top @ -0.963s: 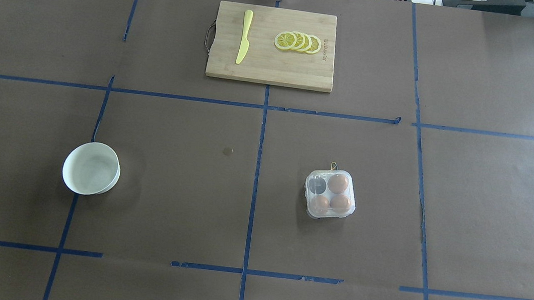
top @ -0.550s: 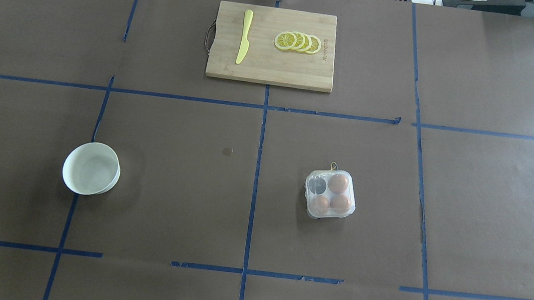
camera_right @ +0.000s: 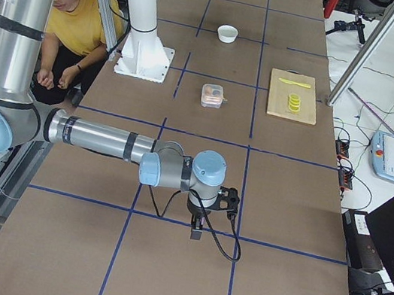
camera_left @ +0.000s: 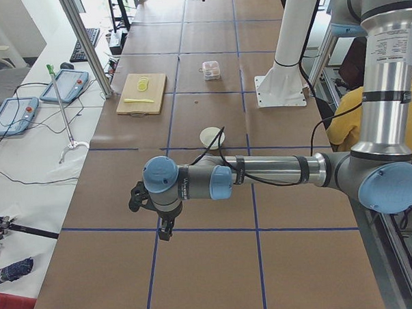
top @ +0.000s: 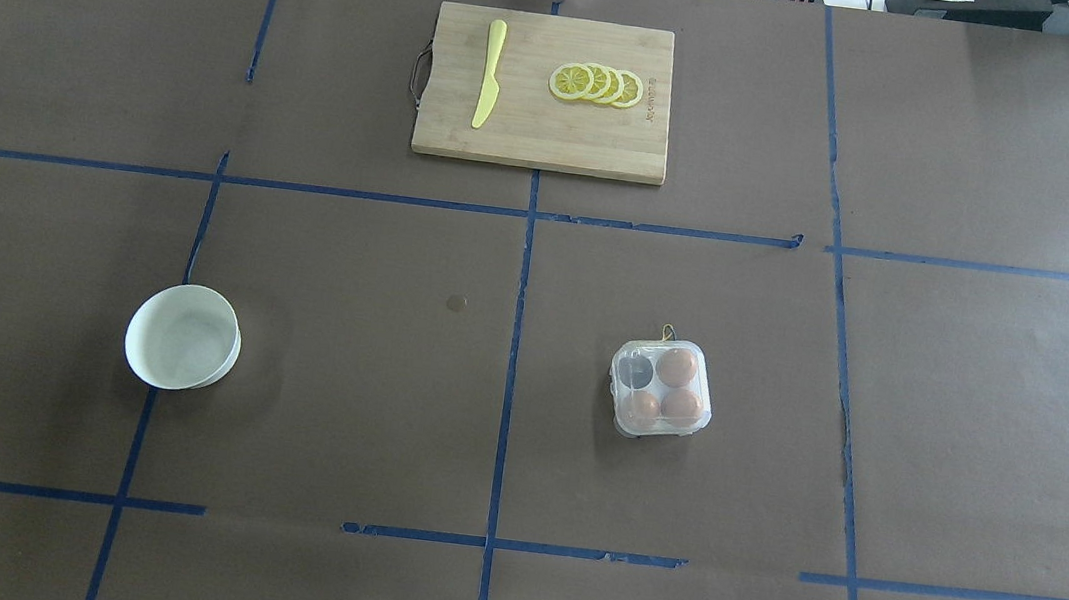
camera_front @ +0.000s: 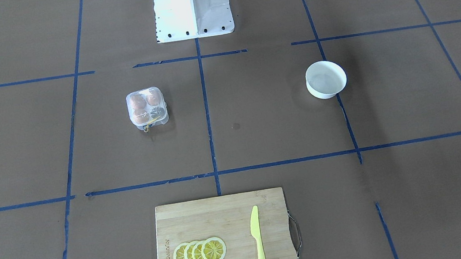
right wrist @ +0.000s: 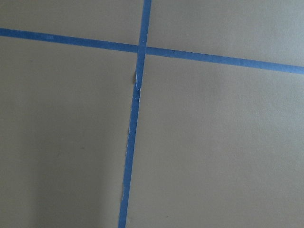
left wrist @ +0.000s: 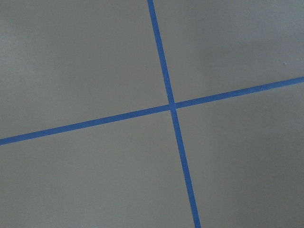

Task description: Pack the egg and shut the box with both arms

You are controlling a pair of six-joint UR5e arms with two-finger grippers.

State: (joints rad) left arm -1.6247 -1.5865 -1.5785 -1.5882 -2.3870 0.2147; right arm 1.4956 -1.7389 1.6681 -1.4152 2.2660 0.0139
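An egg (top: 677,367) is light, smooth and easy to crack, so pinch it softly around its fat middle. The box (top: 661,388) is thin, bendy plastic; hold one side and press near an edge to shut it. It sits on the brown surface (top: 332,398), on the robot's right. Count: one box, three eggs inside, one bare cup (top: 633,370), one bowl (top: 183,338). The left hand (camera_left: 166,231) and right hand (camera_right: 196,231) hang well apart from it. Whether their fingers are spread or pressed together, I cannot tell.
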